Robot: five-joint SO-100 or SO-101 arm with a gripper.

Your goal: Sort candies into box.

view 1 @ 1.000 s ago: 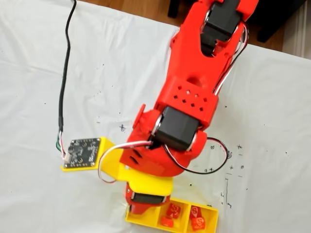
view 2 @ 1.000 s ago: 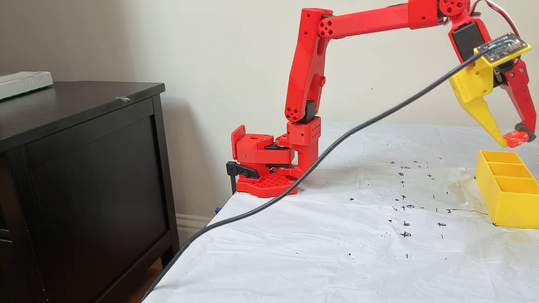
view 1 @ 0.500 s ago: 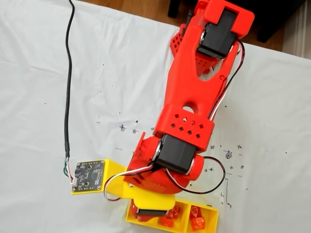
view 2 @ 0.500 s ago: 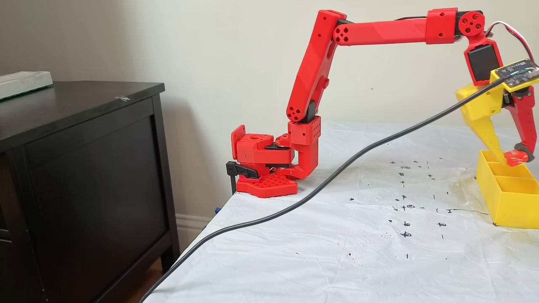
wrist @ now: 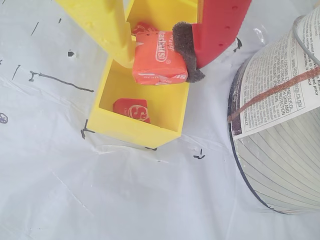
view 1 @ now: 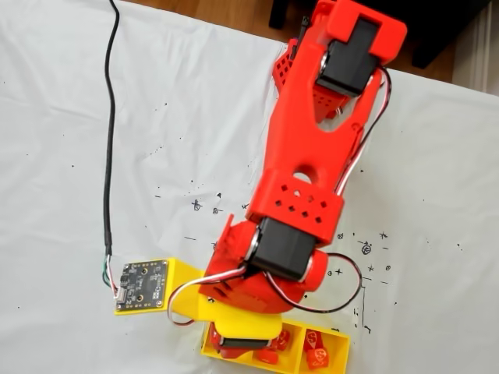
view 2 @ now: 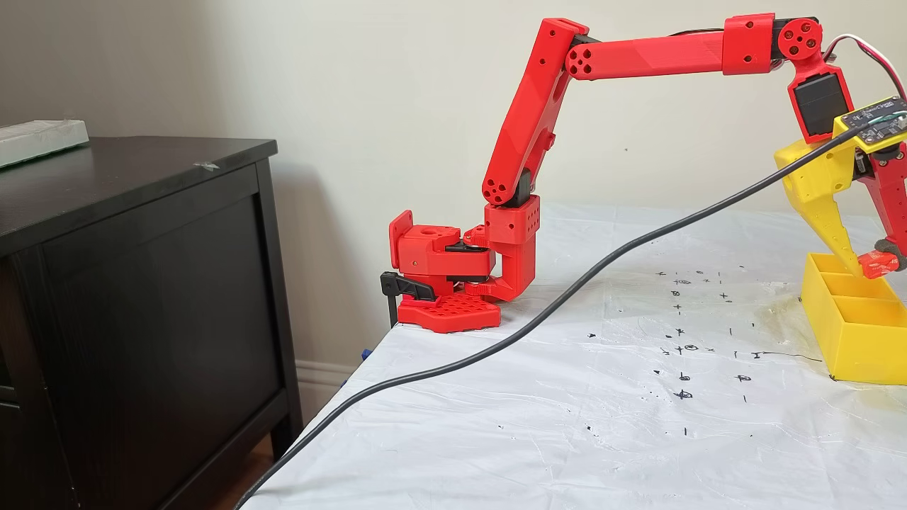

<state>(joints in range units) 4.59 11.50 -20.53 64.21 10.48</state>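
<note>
My gripper (wrist: 159, 50) is shut on an orange-red candy (wrist: 156, 70), pinched between the yellow finger (wrist: 107, 30) and the red finger's grey pad (wrist: 186, 50). The held candy hangs low over an end section of the yellow box (wrist: 132, 131), where another candy (wrist: 131, 109) lies. In a fixed view from above, the arm covers the box's left section, and two candies (view 1: 282, 340) lie in the middle and two (view 1: 314, 351) in the right section of the box (view 1: 339, 354). From the side, the gripper (view 2: 875, 261) hangs above the near section of the box (view 2: 857, 347).
A labelled can (wrist: 280, 125) stands close to the right of the box in the wrist view. A black cable (view 2: 538, 319) runs across the white, ink-marked table cover (view 2: 567, 425) to the camera board (view 1: 140, 284). A dark cabinet (view 2: 142, 283) stands left of the table.
The arm stretched out and came down, carrying the candy from above the box to just above the rim, over its end section. The gripper stayed shut on it.
</note>
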